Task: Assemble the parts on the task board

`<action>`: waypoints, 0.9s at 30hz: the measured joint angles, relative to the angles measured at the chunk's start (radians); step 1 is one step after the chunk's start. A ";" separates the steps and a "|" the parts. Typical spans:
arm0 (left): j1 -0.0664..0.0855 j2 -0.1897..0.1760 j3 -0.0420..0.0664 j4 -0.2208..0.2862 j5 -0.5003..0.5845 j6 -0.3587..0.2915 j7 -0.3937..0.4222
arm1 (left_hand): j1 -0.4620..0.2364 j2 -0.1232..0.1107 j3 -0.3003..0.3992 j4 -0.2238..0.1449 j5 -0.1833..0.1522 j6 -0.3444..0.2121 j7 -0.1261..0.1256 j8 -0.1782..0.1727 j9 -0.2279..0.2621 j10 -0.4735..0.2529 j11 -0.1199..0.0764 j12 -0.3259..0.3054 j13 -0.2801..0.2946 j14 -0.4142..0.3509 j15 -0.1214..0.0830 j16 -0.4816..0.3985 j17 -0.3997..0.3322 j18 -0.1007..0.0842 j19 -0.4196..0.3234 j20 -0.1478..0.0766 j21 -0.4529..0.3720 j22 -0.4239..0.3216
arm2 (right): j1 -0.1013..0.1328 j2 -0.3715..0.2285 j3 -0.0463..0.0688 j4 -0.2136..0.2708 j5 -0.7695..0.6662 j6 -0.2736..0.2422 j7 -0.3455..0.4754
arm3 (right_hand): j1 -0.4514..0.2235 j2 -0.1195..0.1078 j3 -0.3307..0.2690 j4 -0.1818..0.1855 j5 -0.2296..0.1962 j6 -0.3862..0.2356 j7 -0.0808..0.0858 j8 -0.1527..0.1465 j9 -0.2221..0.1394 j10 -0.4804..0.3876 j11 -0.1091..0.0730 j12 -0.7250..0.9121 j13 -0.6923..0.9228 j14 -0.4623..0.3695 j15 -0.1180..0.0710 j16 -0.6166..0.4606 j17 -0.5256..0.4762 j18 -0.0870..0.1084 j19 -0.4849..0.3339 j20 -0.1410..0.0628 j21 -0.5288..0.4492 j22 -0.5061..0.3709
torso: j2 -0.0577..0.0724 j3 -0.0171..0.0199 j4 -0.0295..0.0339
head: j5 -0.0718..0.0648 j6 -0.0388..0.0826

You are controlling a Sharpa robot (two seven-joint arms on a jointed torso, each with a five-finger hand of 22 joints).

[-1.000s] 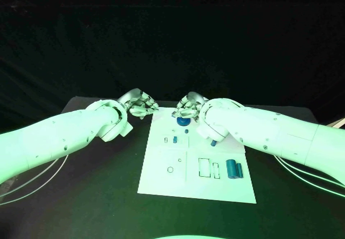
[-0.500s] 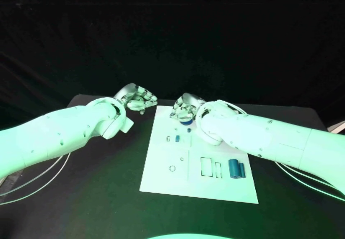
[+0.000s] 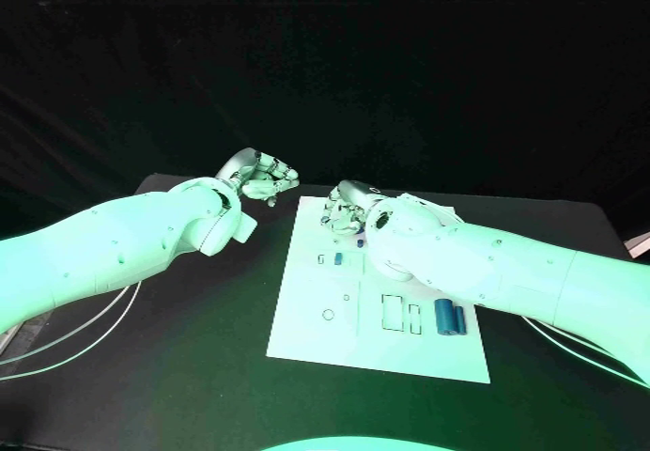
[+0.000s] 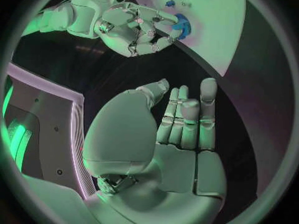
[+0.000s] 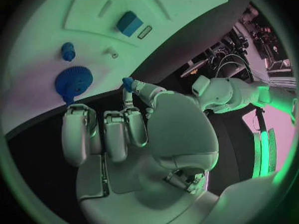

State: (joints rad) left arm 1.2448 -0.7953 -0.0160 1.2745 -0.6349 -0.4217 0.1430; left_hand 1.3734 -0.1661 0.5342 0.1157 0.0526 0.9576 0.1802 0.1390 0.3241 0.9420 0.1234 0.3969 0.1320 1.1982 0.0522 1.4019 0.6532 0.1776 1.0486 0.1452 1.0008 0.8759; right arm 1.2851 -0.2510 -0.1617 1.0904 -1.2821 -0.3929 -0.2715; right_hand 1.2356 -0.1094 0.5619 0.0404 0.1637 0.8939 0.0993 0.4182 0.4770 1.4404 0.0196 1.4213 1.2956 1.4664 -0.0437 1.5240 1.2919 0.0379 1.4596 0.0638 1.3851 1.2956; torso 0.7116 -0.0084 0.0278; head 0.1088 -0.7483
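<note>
A: What lies nearest on the black table (image 3: 190, 376)?

B: The near edge of the white task board (image 3: 373, 352), with bare table on both sides of it. On its near right part stand two blue cylinders (image 3: 450, 317) side by side, just beside rectangular slots.

A: And further up?

B: A small blue part (image 3: 337, 258) sits mid-board. At the far end a blue gear (image 5: 74, 81) lies flat near the board's edge, a small blue peg (image 5: 68, 51) close by.

A: The hands?

B: The right hand (image 3: 347, 209) hovers over the far end, fingers partly curled; a small blue piece (image 5: 127, 83) sits at one fingertip, though whether it is pinched I cannot tell. The left hand (image 3: 260, 178) is off the board's far left corner, over bare table, fingers partly curled, one bent in more than the others, holding nothing.

A: Beyond?

B: Dark curtain.
</note>
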 measured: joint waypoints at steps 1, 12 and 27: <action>0.000 0.000 0.000 0.000 0.000 0.000 0.000 | 0.000 0.000 0.000 0.000 0.000 0.000 0.000 0.000 0.000 0.000 0.000 0.000 0.000 0.000 0.000 0.000 0.000 0.000 0.000 0.000 0.000 0.000 | 0.000 0.001 0.000 -0.001 -0.003 0.000 -0.001 | 0.000 0.000 0.000 0.000 0.000 0.000 0.000 0.000 0.000 0.000 0.000 0.000 0.000 0.000 0.000 0.000 0.000 0.000 0.000 0.000 0.000 0.000 | 0.000 0.0000 0.0000 | 0.001 0.000; 0.003 0.011 0.000 -0.001 0.008 -0.008 0.006 | 0.000 0.000 0.000 0.000 0.000 0.000 0.000 0.000 0.000 0.000 0.000 0.000 0.000 0.000 0.000 0.000 -0.001 0.000 0.000 0.000 0.000 0.000 | -0.033 0.040 -0.004 -0.041 -0.088 -0.024 -0.031 | -0.012 -0.012 0.001 -0.001 0.000 0.001 -0.001 0.016 0.002 0.005 -0.005 0.000 0.000 0.000 0.000 0.000 0.000 0.000 0.000 0.000 0.000 0.000 | 0.001 0.0000 0.0020 | 0.007 0.000; 0.005 0.018 0.000 -0.001 0.011 -0.012 0.008 | 0.000 0.000 0.000 0.000 0.000 0.000 0.000 0.000 0.000 0.000 0.000 0.000 0.000 0.000 0.000 0.000 -0.001 0.000 0.000 0.000 0.000 0.000 | -0.059 0.066 -0.006 -0.074 -0.144 -0.041 -0.044 | -0.012 -0.012 0.004 -0.004 -0.004 0.002 -0.002 0.016 0.002 0.005 -0.005 0.000 0.000 0.000 0.000 0.000 0.000 0.000 0.000 0.000 0.011 0.000 | 0.001 -0.0007 0.0025 | 0.015 -0.004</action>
State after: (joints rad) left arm 1.2495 -0.7777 -0.0155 1.2734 -0.6235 -0.4335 0.1509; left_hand 1.3734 -0.1661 0.5342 0.1158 0.0526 0.9576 0.1802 0.1391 0.3240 0.9420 0.1233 0.3970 0.1320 1.1981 0.0522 1.4019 0.6517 0.1776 1.0486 0.1452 1.0009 0.8759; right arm 1.2262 -0.1850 -0.1682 1.0166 -1.4258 -0.4335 -0.3153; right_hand 1.2238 -0.1210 0.5658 0.0366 0.1599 0.8959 0.0973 0.4338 0.4794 1.4456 0.0145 1.4214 1.2956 1.4664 -0.0438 1.5241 1.2920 0.0379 1.4596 0.0638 1.3965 1.2956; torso 0.7127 -0.0091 0.0303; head 0.1243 -0.7519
